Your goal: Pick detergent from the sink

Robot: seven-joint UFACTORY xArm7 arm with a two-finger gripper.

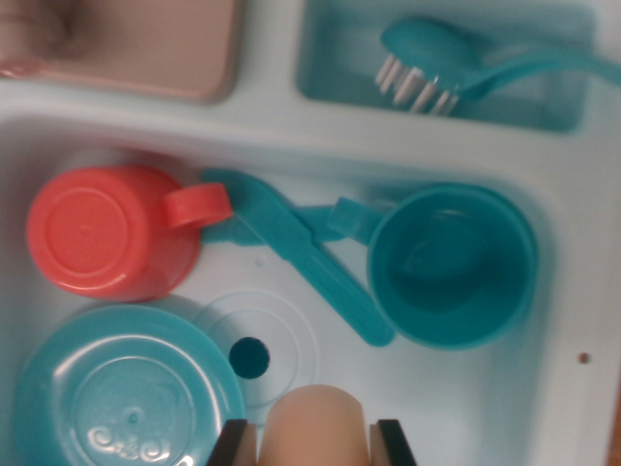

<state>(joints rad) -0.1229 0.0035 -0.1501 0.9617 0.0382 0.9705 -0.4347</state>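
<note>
the detergent [315, 425] is a pale peach bottle at the bottom of the view, up above the sink [456, 408]. the gripper [315, 445] has its 2 dark fingers [227, 445] tight on both sides of it, so it is held. around it lie a teal plate [126, 393], the drain hole [249, 356], a red cup [102, 231] upside down, a teal knife [310, 262] and a teal cup [451, 264]. a brush [437, 68] sits in the tray above. the grab looks done. the lift out is under way, i think.
</note>
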